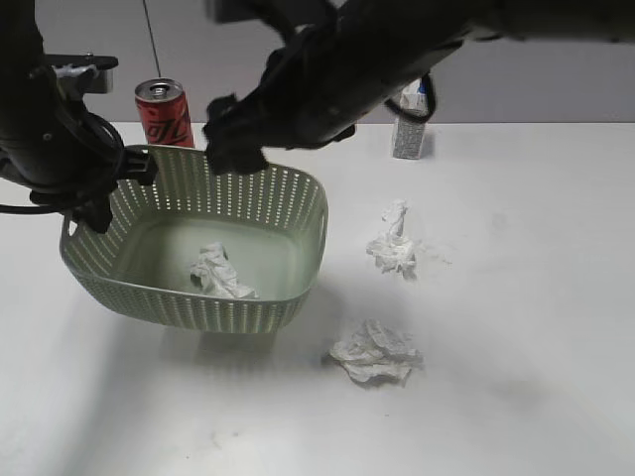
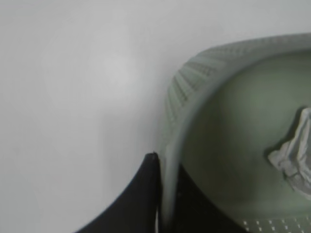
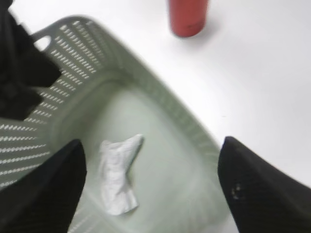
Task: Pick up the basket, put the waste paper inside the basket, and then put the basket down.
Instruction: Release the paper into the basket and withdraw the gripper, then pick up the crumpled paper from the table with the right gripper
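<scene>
Our left gripper [image 2: 163, 204] is pinching the left rim of the basket [image 1: 298, 198], holding it tilted above the table [image 1: 516, 397]. Our right gripper [image 3: 150, 189] is hovering spread over it, where one paper wad [image 1: 218, 273] is lying; two more wads [image 1: 395, 243] [image 1: 375, 353] are lying to the right.

Left arm's hunched over on its own side with its pincer [image 1: 87, 198] pinched down on the basket [image 1: 298, 213] rim, one finger either side of the wall, while the right arm reaches way across the middle, its pincer [image 3: 150, 184] hanging spread wide and empty over the basket.
</scene>
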Action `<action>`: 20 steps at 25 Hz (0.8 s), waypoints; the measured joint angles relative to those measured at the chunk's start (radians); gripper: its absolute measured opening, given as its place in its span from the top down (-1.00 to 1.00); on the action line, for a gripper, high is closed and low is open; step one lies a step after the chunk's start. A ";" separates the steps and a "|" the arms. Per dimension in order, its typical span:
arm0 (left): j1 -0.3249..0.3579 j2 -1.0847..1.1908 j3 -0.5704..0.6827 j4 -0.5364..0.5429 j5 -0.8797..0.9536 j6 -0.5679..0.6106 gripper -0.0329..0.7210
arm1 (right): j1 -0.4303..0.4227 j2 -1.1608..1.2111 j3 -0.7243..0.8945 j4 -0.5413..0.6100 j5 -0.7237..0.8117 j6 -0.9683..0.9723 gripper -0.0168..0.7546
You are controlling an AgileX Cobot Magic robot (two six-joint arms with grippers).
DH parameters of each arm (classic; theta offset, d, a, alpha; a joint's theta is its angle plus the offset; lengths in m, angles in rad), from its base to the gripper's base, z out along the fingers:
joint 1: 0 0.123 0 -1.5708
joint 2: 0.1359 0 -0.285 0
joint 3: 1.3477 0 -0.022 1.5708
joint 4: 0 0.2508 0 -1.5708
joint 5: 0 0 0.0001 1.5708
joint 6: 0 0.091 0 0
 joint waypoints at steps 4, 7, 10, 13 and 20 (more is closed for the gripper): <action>0.000 0.000 0.000 0.000 0.004 0.000 0.91 | -0.142 -0.046 -0.005 -0.098 0.053 0.134 -0.69; 0.000 0.000 0.000 0.000 0.005 0.000 0.91 | -0.252 -0.040 0.035 -0.121 0.047 0.159 -0.60; 0.000 0.000 0.000 0.000 0.005 0.000 0.91 | -0.321 -0.001 0.100 -0.127 0.003 0.164 -0.55; 0.001 0.000 0.000 0.000 0.005 0.000 0.91 | -0.340 0.076 0.130 -0.128 -0.044 0.164 -0.53; 0.001 0.000 0.000 0.000 0.005 0.000 0.91 | -0.340 0.241 0.132 -0.059 -0.155 0.166 -0.53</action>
